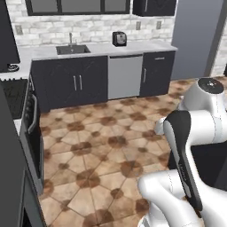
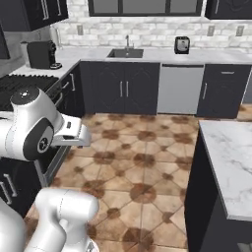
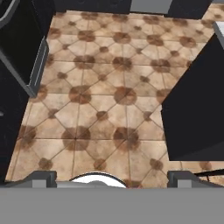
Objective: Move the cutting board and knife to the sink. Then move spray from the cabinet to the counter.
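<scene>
My gripper (image 3: 112,178) hangs over the brown tiled floor, and its two dark fingertips (image 3: 43,177) stand far apart with nothing between them, so it is open. Far across the room the black sink (image 1: 73,49) with its slim faucet (image 1: 70,39) is set into the white counter (image 1: 137,46); the sink (image 2: 125,53) is also in the right base view. A dark wall cabinet (image 1: 153,6) with a silver bar handle hangs above the counter's right end, its door shut. The cutting board, knife and spray are out of view.
A toaster (image 1: 119,39) stands on the back counter above a grey dishwasher (image 1: 125,75). The stove (image 2: 19,83) and a coffee machine (image 2: 42,53) lie to the left, a marble island (image 2: 231,152) close on the right, and the fridge (image 1: 195,35) beyond. Open floor (image 2: 138,157) lies between.
</scene>
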### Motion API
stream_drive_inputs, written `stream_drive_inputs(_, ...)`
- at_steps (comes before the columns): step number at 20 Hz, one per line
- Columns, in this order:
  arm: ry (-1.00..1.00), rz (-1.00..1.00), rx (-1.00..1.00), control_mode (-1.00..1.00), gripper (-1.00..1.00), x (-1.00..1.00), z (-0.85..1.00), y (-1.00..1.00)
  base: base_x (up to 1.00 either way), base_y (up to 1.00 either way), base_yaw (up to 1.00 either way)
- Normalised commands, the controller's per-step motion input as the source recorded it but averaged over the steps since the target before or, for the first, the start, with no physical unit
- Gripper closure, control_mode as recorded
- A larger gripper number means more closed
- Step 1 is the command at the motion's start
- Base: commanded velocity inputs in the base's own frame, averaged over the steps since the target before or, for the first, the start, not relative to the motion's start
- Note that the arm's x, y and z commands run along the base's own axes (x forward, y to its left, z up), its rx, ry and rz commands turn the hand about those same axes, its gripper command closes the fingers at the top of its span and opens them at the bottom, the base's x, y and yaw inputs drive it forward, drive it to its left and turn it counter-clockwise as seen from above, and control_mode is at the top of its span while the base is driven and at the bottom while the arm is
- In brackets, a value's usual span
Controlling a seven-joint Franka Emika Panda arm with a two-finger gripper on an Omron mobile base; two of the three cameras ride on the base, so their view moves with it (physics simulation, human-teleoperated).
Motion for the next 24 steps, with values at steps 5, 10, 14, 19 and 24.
stream_drive_inputs(5, 0.00, 0.00, 0.00, 1.00, -1.00, 0.00, 0.00, 0.00, -1.00, -0.49, -0.02)
stream_drive_inputs(10, 0.00, 0.00, 0.00, 1.00, -1.00, 0.00, 0.00, 0.00, -1.00, -0.53, 0.11)
stream_drive_inputs(14, 0.00, 0.00, 0.00, 1.00, -1.00, 0.00, 0.00, 0.00, -1.00, -0.59, 0.36)
stream_drive_inputs(19, 0.00, 0.00, 0.00, 1.00, -1.00, 0.00, 0.00, 0.00, -1.00, -0.36, 0.46)
stream_drive_inputs(24, 0.00, 0.00, 0.00, 1.00, -1.00, 0.00, 0.00, 0.00, -1.00, -0.21, 0.53)
